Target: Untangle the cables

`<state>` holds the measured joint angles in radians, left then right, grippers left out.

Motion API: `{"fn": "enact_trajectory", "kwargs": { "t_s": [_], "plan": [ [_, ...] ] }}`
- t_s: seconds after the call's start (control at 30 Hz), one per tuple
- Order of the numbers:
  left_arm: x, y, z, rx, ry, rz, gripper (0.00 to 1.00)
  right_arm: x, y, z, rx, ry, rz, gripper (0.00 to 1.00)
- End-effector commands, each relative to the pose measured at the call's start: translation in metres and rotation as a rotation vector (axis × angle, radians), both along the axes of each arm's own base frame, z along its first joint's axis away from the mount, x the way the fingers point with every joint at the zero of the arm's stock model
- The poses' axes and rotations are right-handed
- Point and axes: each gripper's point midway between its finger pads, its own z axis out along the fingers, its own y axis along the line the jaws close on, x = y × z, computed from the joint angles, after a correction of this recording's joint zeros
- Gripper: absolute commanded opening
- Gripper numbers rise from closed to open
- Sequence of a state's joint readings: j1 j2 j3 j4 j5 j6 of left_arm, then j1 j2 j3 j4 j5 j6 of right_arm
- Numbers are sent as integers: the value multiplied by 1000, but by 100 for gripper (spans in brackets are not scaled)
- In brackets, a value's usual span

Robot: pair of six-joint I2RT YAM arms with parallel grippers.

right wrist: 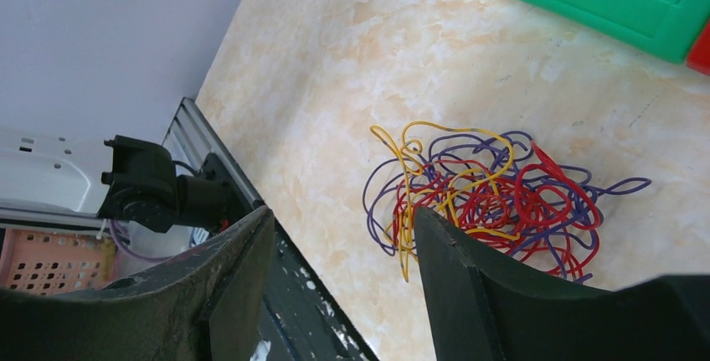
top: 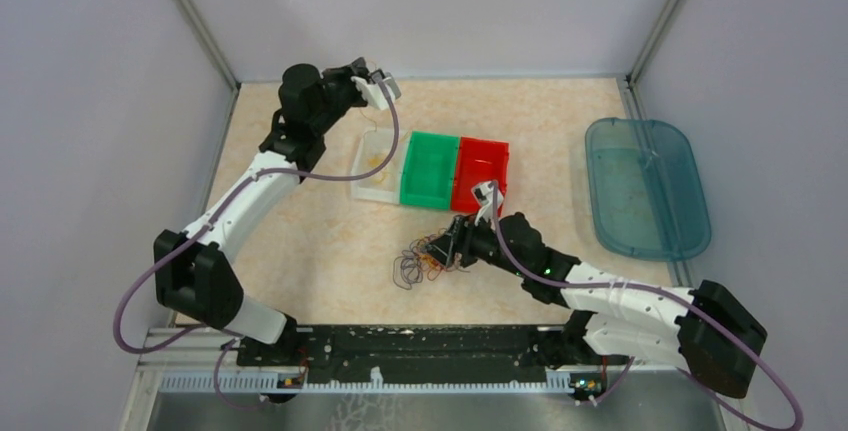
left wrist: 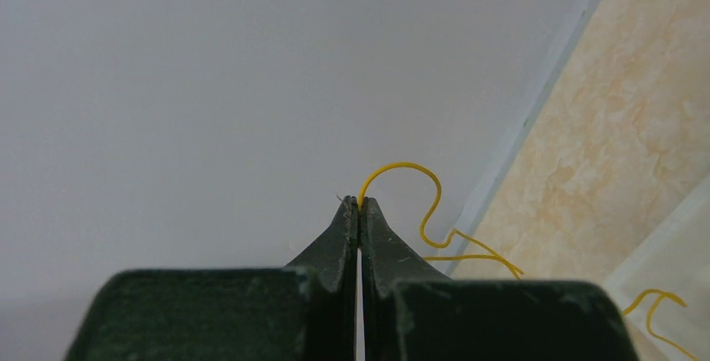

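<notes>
A tangle of thin red, yellow and purple cables [right wrist: 494, 193] lies on the marbled table; from above the same cables [top: 420, 266] sit just in front of the bins. My right gripper [right wrist: 343, 210] hovers open above the tangle, its right finger [right wrist: 452, 252] covering the pile's near edge, and nothing is between the jaws. At the back of the table my left gripper [left wrist: 360, 203] is raised near the wall and shut on one yellow cable [left wrist: 429, 189]. That cable loops away from the fingertips and trails down to the right.
A white bin [top: 372, 186], a green bin [top: 430, 169] and a red bin [top: 482, 156] stand side by side mid-table. A teal tray [top: 645, 186] lies at the right. Grey walls close in the left, back and right sides.
</notes>
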<state>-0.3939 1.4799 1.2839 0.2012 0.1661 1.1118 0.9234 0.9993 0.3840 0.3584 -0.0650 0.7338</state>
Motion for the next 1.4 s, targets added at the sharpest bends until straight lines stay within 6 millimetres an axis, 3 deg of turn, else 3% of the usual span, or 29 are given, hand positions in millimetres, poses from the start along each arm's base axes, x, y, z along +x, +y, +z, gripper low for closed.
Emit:
{"fn": "enact_trajectory", "kwargs": {
  "t_s": [0.0, 0.43, 0.57, 0.8, 1.17, 1.37],
  "plan": [
    [4, -8, -13, -79, 99, -27, 0, 6, -3, 20, 49, -34, -25, 63],
    [-9, -27, -85, -154, 424, -94, 0, 14, -11, 22, 68, -24, -46, 63],
    [-7, -27, -109, -125, 466, -83, 0, 14, -14, 25, 74, -29, -51, 63],
    [-9, -19, -169, -11, 513, -57, 0, 15, -18, 29, 78, -34, -64, 63],
    [-8, -23, -234, 96, 596, -55, 0, 17, -21, 30, 82, -31, -78, 63],
    [1, -24, -257, 116, 615, -38, 0, 17, -26, 38, 87, -44, -88, 63]
  ]
}}
